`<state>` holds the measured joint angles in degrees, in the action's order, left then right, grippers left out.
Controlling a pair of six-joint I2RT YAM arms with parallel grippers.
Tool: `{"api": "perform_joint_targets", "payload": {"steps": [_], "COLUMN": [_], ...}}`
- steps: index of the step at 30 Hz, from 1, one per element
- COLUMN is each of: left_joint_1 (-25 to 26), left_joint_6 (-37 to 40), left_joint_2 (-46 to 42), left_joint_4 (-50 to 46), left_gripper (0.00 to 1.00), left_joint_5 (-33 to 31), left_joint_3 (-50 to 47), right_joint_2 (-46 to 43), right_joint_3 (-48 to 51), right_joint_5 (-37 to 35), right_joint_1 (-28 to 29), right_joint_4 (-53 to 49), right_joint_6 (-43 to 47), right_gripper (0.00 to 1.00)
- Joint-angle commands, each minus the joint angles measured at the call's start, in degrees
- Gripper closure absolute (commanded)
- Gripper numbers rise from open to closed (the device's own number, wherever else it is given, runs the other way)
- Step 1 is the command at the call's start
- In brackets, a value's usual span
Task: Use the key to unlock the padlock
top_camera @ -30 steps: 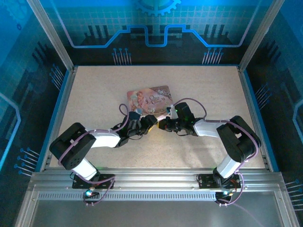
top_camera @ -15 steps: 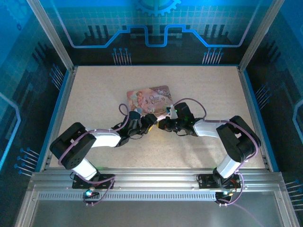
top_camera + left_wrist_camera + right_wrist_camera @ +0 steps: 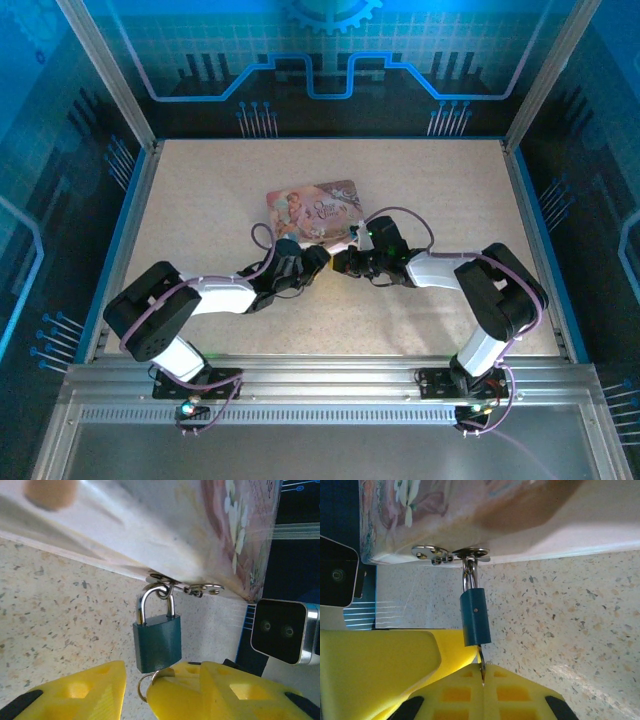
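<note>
One pink tin [image 3: 315, 208] just behind padlock [image 3: 157, 642] and key [image 3: 481, 661].

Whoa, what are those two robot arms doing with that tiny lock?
They're trying to unlock it. The blue padlock hangs from the latch of the pink tin, shackle closed. The right claw is pinched shut on the key under the padlock. The left claw sits open beside the padlock's bottom.

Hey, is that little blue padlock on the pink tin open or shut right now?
Shut. Both legs of the shackle run down into the padlock body, and it hangs hooked through the hasp on the tin.
</note>
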<state>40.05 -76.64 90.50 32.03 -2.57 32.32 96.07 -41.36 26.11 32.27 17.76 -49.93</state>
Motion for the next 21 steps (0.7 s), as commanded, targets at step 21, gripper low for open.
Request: {"api": "perform_joint_targets", "payload": {"steps": [21], "left_joint_1": [1.44], "left_joint_6": [-2.95], "left_joint_2": [2.09], "left_joint_4": [4.89], "left_gripper": [0.84], "left_joint_5": [-7.27], "left_joint_3": [-0.85], "right_joint_2": [2.28], "right_joint_3": [0.82], "right_joint_5": [2.27], "right_joint_1": [0.91], "right_joint_4": [6.3], "right_joint_6": [-6.24], "right_gripper": [0.98]}}
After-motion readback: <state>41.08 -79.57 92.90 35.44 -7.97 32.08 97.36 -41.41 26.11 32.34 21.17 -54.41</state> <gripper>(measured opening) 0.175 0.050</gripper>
